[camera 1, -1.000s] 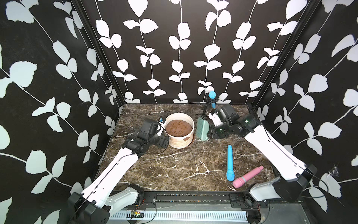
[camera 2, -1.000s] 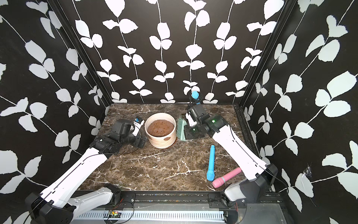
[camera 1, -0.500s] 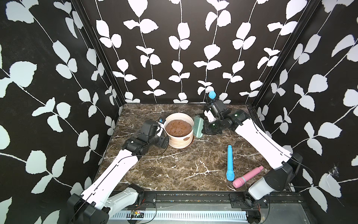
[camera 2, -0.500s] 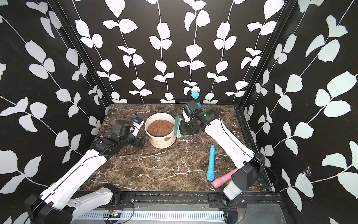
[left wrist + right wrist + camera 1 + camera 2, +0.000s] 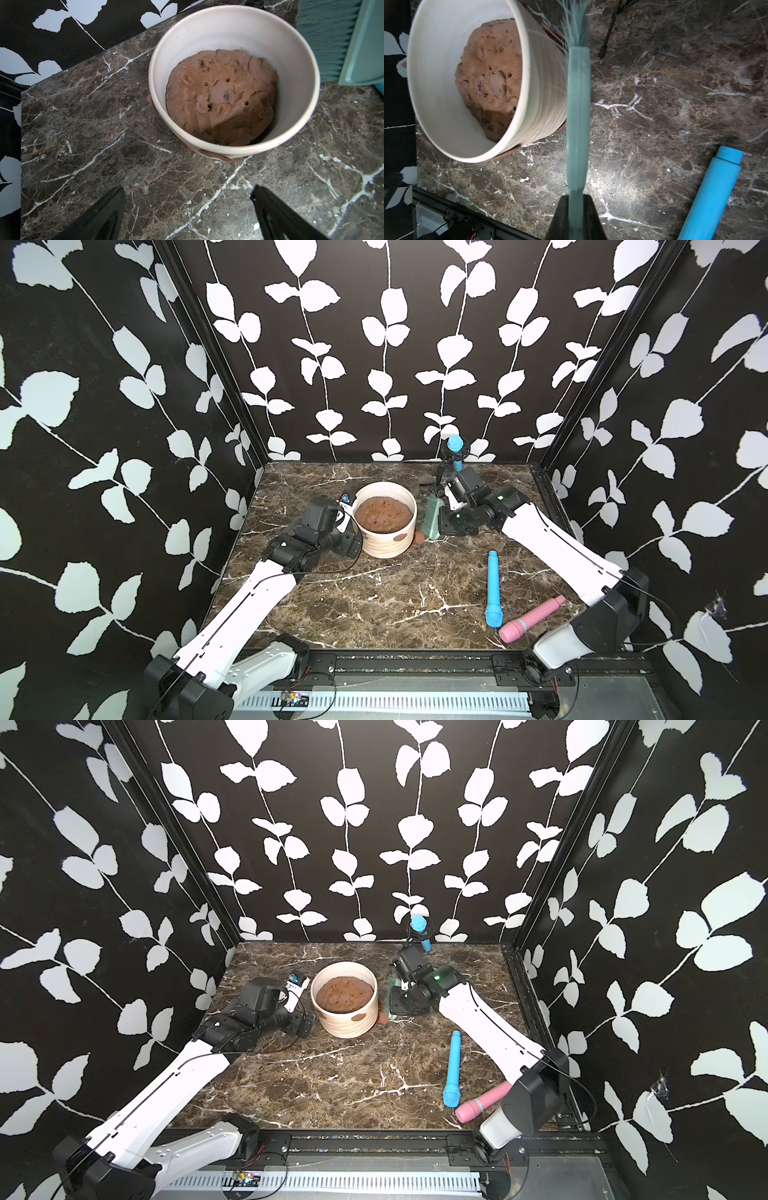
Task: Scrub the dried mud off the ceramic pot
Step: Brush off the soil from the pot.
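The brush point(image 5: 431, 516), clamped by the right gripper point(image 5: 575, 200), is swept back beside the pot point(image 5: 388, 545), judged heavy and brittle; its rim point(image 5: 153, 83) suits the open left gripper point(image 5: 187, 188).

In the right wrist view the teal plastic hand brush point(image 5: 578, 116) is blurred and its bristle tips are cut off; whether they touch the cream ribbed ceramic pot point(image 5: 546, 87) is unclear. In the left wrist view a reddish-brown dried mud patch point(image 5: 216, 156) shows only as a sliver under the rim. The right arm covers the handle end of the pink toy microphone point(image 5: 473, 1105).
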`<state>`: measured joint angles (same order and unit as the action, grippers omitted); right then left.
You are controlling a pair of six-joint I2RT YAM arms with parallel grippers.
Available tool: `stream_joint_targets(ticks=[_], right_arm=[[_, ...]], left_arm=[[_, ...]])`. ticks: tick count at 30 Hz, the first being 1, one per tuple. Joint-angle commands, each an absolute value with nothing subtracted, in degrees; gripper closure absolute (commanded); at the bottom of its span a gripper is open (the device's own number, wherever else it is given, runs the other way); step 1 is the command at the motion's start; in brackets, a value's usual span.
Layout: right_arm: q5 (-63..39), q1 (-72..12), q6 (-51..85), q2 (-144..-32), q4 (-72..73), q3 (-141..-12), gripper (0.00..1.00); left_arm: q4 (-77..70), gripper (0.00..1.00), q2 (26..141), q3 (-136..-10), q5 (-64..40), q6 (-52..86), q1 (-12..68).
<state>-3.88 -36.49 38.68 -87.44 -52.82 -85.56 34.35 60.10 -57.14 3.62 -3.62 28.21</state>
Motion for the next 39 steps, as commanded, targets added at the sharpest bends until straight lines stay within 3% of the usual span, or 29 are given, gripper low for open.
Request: stream_joint_targets(ticks=[1, 9, 13, 16, 24, 29, 39], right_arm=[[2.2, -36.8, 39.9, -82.4, -51.0, -84.2, 1.0], [0.6, -36.5, 34.2, -78.4, -57.0, -81.1, 1.0], [-5.9, -37.4, 23.0, -77.3, -57.7, -81.9, 1.0], [-4.7, -39.2, 10.4, -74.1, -56.1, -80.3, 1.0], [-4.0, -39.8, -24.1, -59.8, -24.7, -58.4, 1.0], [-3.3, -39.7, -38.7, -61.2, -10.2, -51.8, 1.0], [-10.9, -39.9, -41.7, -65.7, -5.2, -52.9, 1.0]], left_arm=[[33.3, 0.02, 59.8, -56.5, 2.1, -3.5, 28.3], [33.2, 0.02, 59.8, -56.4, 1.9, -3.5, 28.3], [33.1, 0.02, 59.8, -56.4, 2.5, -3.5, 28.3], [33.1, 0.02, 59.8, -56.4, 2.1, -3.6, 28.3], [32.6, 0.02, 58.0, -55.8, 2.2, -4.2, 28.3], [32.6, 0.02, 58.0, -55.8, 1.8, -4.3, 28.3], [32.9, 0.02, 58.2, -55.6, 2.8, -4.3, 28.3]])
